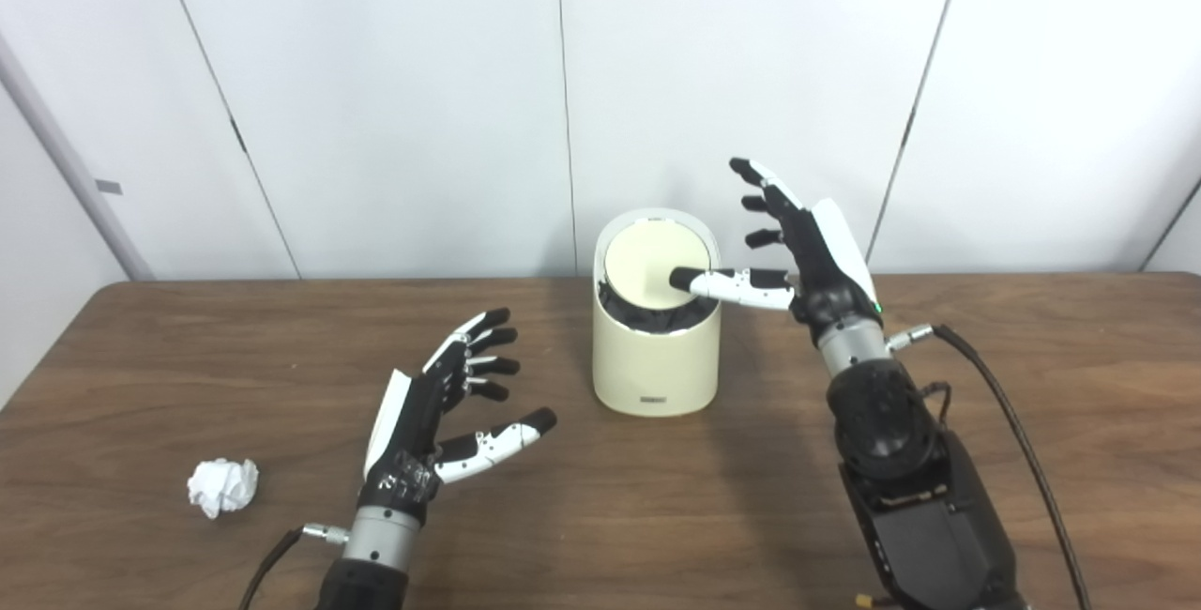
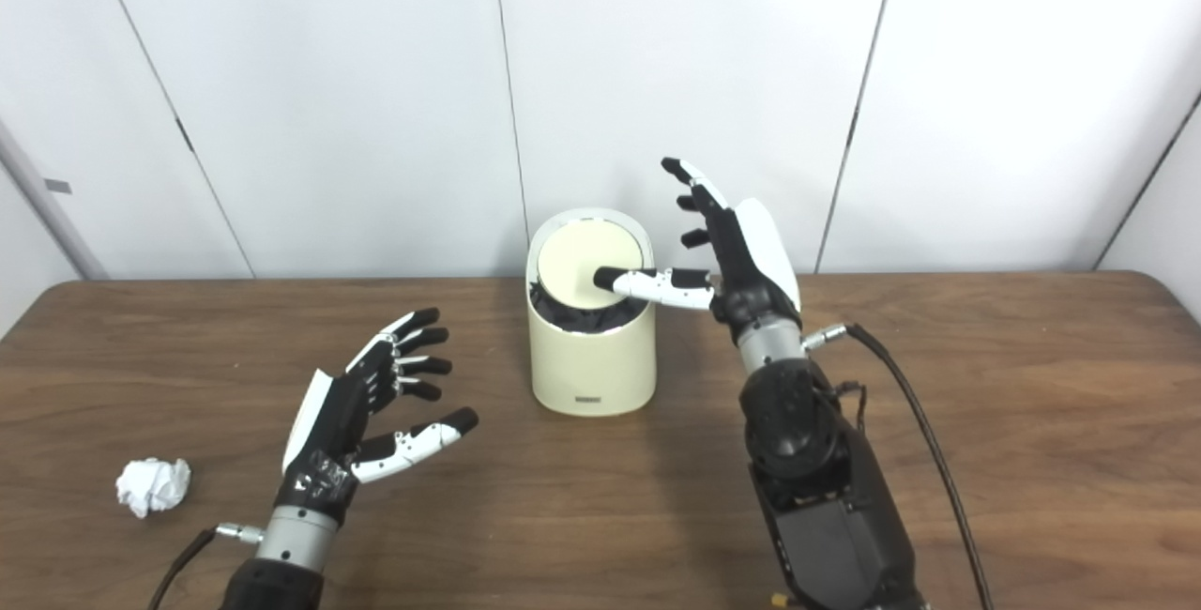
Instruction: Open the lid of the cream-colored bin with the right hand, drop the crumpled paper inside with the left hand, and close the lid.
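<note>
cream bin (image 1: pixel 656 357) stands mid-table (image 1: pixel 188 347) near wall, lid (image 1: pixel 654 266) tilted, dark liner showing. right hand (image 1: pixel 807 253) spread wide, thumb on lid. left hand (image 1: pixel 441 408) open, empty, between bin and crumpled paper (image 1: pixel 222 486) lying front-left.

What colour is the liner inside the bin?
Black, showing under the tilted lid of the bin; clearest in the left eye view.
</note>
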